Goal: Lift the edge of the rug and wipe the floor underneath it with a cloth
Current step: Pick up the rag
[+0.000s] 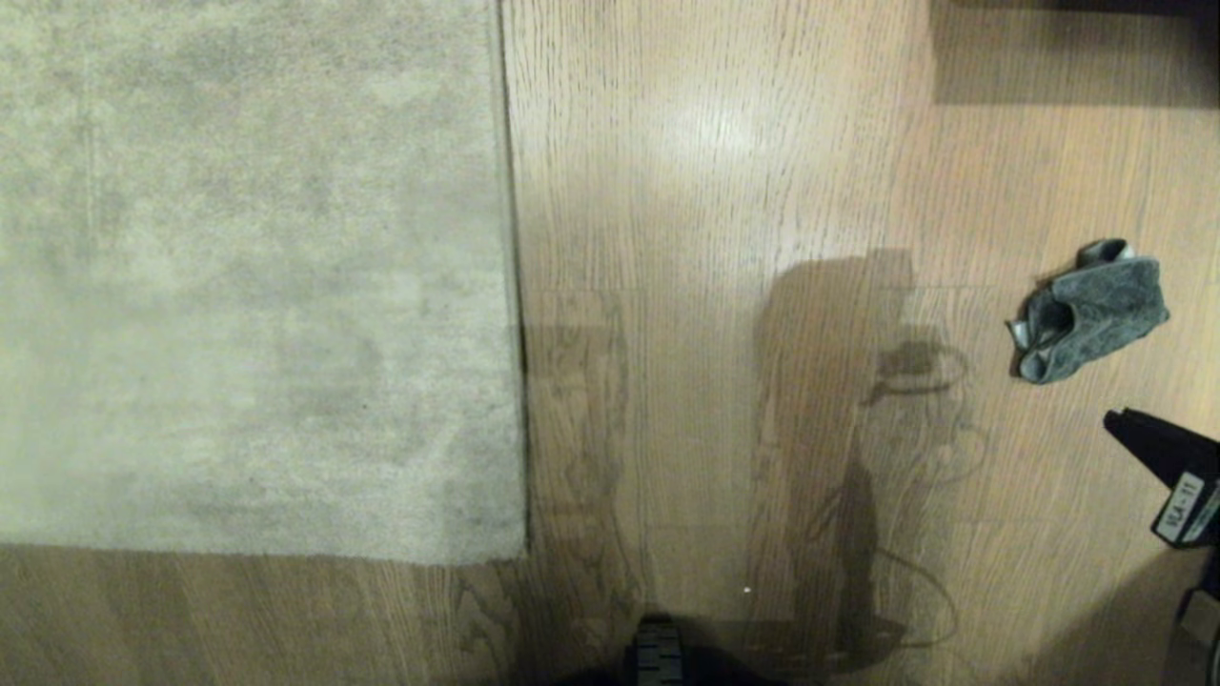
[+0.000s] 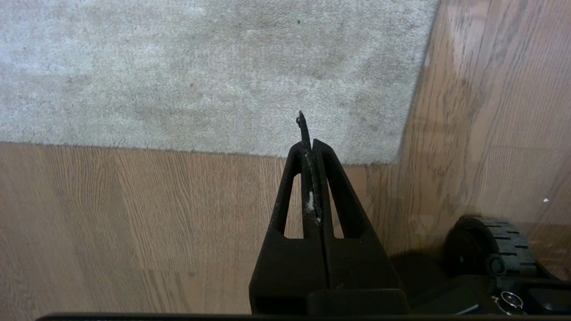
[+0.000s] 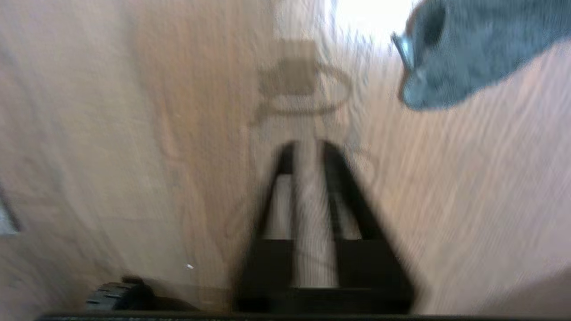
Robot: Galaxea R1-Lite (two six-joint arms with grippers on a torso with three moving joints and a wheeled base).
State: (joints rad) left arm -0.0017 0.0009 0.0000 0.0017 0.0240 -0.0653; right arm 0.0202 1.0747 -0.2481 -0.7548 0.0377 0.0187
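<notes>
The cloth (image 1: 1091, 310) lies crumpled on the floor (image 1: 724, 286), dark grey with paler edging, well apart from the rug edge (image 1: 515, 286), which lies flat; the right gripper (image 3: 307, 147) hangs near it, fingers seemingly a little parted and empty, though blurred; the left gripper (image 2: 308, 133) is pressed closed, empty, over the rug's corner.

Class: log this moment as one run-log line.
right gripper: open, empty, near cloth | left gripper: shut, parked | rug edge: flat
</notes>
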